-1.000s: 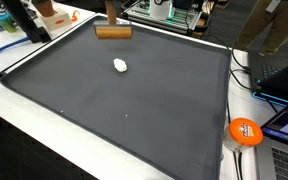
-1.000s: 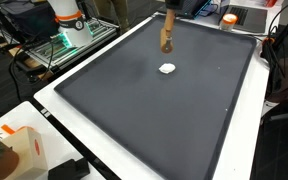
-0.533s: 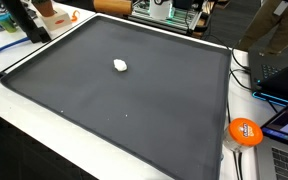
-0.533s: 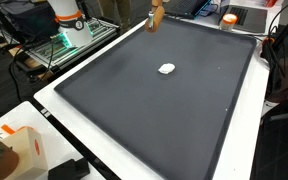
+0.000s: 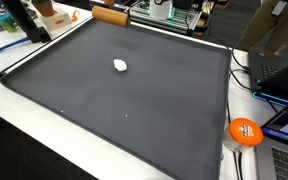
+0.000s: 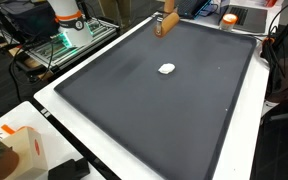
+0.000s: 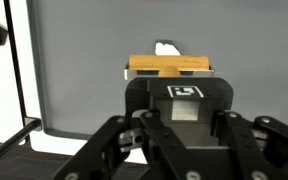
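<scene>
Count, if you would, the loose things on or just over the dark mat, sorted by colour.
Brown: 1, the wooden roller, at the mat's far edge.
White: 1, the small lump, lying on the mat.
Total: 2

Dark grey mat (image 5: 134, 100) on white table (image 5: 19, 112), small white lump (image 5: 120, 65), orange disc (image 5: 244, 131), orange-and-white box (image 6: 20, 148).

The place reads as a robotics lab or research workroom. A large black mat (image 5: 134, 110) is laid as a working surface over a white table (image 5: 34, 130). Open laptops (image 5: 284, 72) and loose cables (image 5: 241, 63) are seen along one edge. A rack of electronics lit green (image 6: 69, 42) is set beside a white robot base (image 6: 63, 9).
</scene>
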Controlling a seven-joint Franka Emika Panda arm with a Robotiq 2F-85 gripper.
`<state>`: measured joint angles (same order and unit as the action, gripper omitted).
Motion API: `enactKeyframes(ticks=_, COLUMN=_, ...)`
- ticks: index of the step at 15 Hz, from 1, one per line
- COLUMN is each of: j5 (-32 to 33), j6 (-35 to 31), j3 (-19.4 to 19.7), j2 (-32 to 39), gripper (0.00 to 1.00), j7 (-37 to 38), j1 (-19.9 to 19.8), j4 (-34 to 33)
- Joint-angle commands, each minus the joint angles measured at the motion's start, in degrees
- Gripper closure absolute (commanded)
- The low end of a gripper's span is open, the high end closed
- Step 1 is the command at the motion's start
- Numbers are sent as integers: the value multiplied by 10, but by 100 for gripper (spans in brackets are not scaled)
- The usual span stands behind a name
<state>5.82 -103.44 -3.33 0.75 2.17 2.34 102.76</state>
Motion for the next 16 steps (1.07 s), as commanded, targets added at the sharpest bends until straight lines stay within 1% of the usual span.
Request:
enactKeyframes(ticks=1, j5=10, j6=26, j3=7, j2=39, gripper=78, j7=51, j1=-1, j4=-82)
enactKeyframes(ticks=3, j5=4, j6=38, j3=13, j2=54, gripper=78, j7=23, j1=-5, j4=-121)
enactKeyframes(ticks=5, j5=-6, j6=51, j3=18, j2=56, gripper=78, j7=-16, j1=-12, j4=-143)
enactKeyframes(ticks=6, j5=2, j6=23, j3=15, j2=48, gripper=53, j7=14, j1=-5, j4=-111)
enactKeyframes(ticks=8, j5=0, j6=34, j3=18, j2=52, gripper=53, j7=-3, j1=-9, j4=-130)
enactKeyframes(ticks=9, j5=0, j6=36, j3=19, j2=52, gripper=78, j7=-6, j1=-9, j4=-132)
enactKeyframes(ticks=12, j5=-22, j6=49, j3=17, j2=95, gripper=78, j7=0, j1=-8, j4=-168)
enactKeyframes(ticks=14, j5=-31, j6=46, j3=16, j2=122, gripper=78, j7=1, j1=-7, j4=-191)
enactKeyframes(ticks=16, j5=-29, j6=52, j3=17, j2=155, gripper=78, j7=17, j1=-4, j4=-224)
